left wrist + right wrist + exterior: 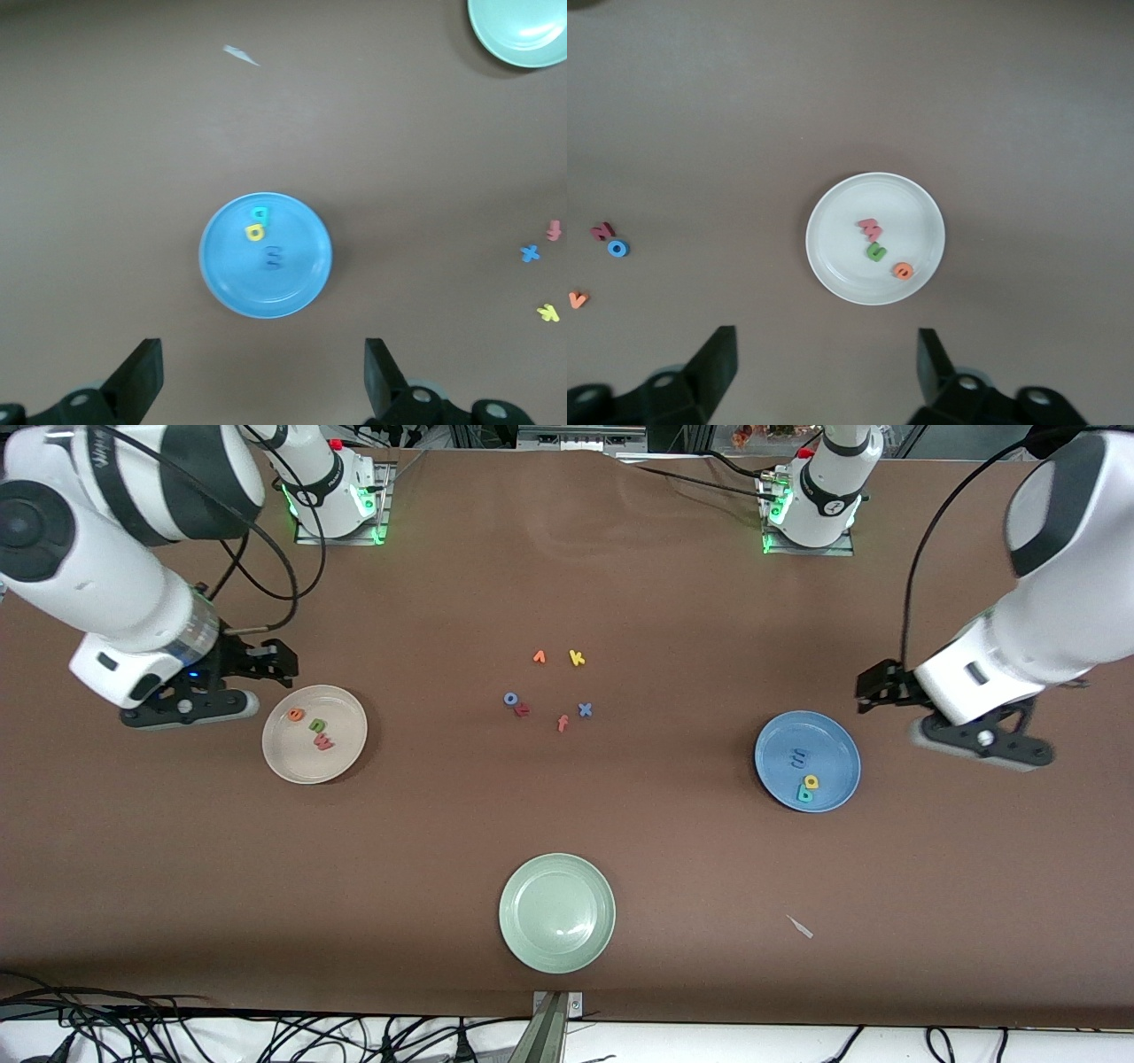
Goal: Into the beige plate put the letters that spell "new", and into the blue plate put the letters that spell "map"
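The beige plate (276,760) lies toward the right arm's end of the table. It holds the orange "e" (296,714), the green "n" (316,726) and the pinkish "w" (323,742). My right gripper (273,662) hangs open and holds nothing, over bare table beside that plate (833,257). The blue plate (837,746) lies toward the left arm's end. In it are the blue "m" (798,757), the yellow "a" (811,782) and the teal "p" (804,795). My left gripper (873,686) is open with nothing in it, over the table beside this plate (297,285).
A pale green plate (530,941) sits near the front edge with nothing in it. Several loose letters lie mid-table: orange "v" (539,657), yellow "k" (577,658), blue "o" (511,699), pink "f" (563,723), blue "x" (585,709). A white scrap (800,926) lies on the cloth.
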`<state>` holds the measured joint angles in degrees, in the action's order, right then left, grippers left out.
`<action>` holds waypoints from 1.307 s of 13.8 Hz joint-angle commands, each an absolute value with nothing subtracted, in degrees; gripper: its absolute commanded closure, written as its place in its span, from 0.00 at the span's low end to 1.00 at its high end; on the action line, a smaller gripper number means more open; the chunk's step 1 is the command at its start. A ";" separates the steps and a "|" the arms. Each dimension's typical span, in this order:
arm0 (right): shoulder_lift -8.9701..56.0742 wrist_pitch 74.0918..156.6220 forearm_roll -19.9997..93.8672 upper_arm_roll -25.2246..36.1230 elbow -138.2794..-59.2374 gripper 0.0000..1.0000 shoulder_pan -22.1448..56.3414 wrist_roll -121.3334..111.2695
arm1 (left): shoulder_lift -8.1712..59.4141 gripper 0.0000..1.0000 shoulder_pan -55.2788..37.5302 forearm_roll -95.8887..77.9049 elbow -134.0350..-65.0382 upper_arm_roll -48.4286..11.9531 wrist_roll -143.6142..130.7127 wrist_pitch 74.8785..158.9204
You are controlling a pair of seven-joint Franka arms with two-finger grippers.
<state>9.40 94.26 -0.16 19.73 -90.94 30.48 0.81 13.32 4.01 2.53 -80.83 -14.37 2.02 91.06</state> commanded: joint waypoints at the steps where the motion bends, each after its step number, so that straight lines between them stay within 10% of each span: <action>1: 6.34 90.89 0.79 6.40 -90.26 0.01 15.71 -1.14 | 5.56 0.00 -2.00 -0.96 -87.51 -5.48 5.00 91.05; 18: 4.83 85.70 0.70 4.40 -87.90 0.00 9.76 -1.14 | -1.67 0.00 -0.44 -0.53 -97.39 -4.57 4.66 95.01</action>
